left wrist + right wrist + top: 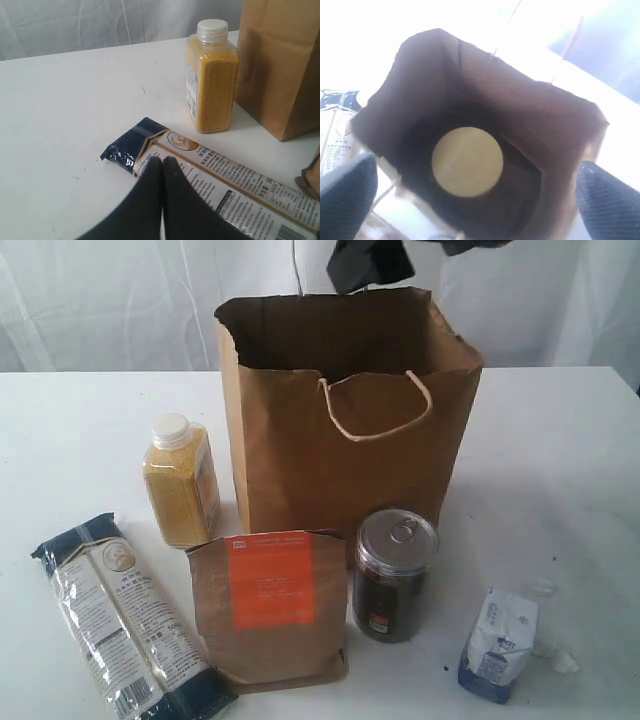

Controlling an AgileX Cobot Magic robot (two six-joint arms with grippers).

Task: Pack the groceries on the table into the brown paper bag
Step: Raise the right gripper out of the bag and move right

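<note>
The brown paper bag (345, 440) stands upright and open-topped at the middle of the white table (560, 460) in the exterior view. The yellow-grain bottle (181, 480) stands just to its left. The noodle packet (125, 625) lies flat at the front left. The brown pouch (270, 605) stands in front of the bag, with the pull-tab can (393, 575) just beside it, and the blue-white packet (498, 643) sits apart at the front right. The right gripper (368, 265) hangs above the bag's mouth, partly cut off by the frame.

In the left wrist view, the left gripper (162, 167) has its two dark fingers pressed together with nothing between them. Their tips lie over the white label of the noodle packet; whether they touch it cannot be told. The bottle and the bag's corner stand beyond.

The right wrist view looks straight down into the bag, where the gold-lidded jar (467, 161) rests on the bottom. The right gripper's fingers (350, 192) are spread wide and hold nothing
</note>
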